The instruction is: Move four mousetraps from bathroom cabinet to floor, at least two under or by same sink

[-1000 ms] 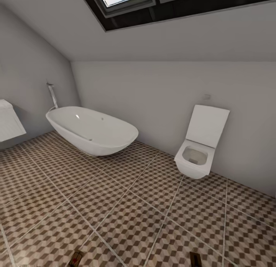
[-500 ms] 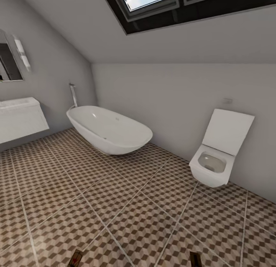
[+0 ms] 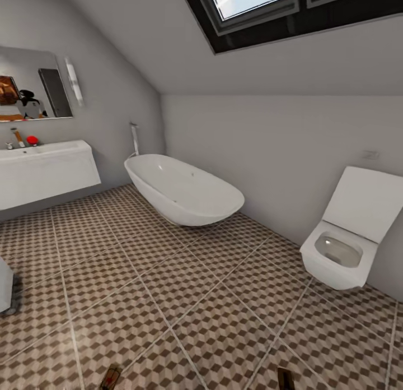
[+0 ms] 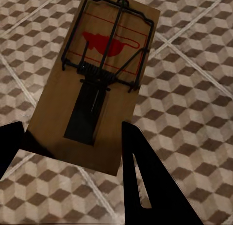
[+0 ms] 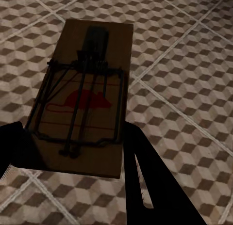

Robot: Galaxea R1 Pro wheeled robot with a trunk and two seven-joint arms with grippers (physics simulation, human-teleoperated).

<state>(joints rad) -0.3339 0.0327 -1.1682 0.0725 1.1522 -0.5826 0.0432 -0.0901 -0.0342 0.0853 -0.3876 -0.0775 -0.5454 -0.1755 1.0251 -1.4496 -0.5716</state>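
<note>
At the far left of the head view, the bathroom sink (image 3: 42,154) is hanging on the wall as a wide white vanity, with a mirror (image 3: 31,84) above it. Moving right, the oval bathtub (image 3: 184,191) is standing by the sloped wall, and the toilet (image 3: 347,244) is at the far right. The bathroom floor (image 3: 184,300) with its cube pattern is lying between them all.

The left claw (image 4: 73,152) is pinching one mousetrap (image 4: 104,74) by its plain short end, with the dark fingers on both sides of the board, and the trap is hanging above the tiles. The right claw (image 5: 73,152) is pinching a second mousetrap (image 5: 90,94) in the same way, at its short end.

I judge each trap to be light and stiff: a thin wooden board that is not bending under its own weight. The wood is probably giving good friction. The wire spring and bar look delicate, so the bare edges of the board seem the safest place to hold, well apart from the red spot and the wire.
</note>
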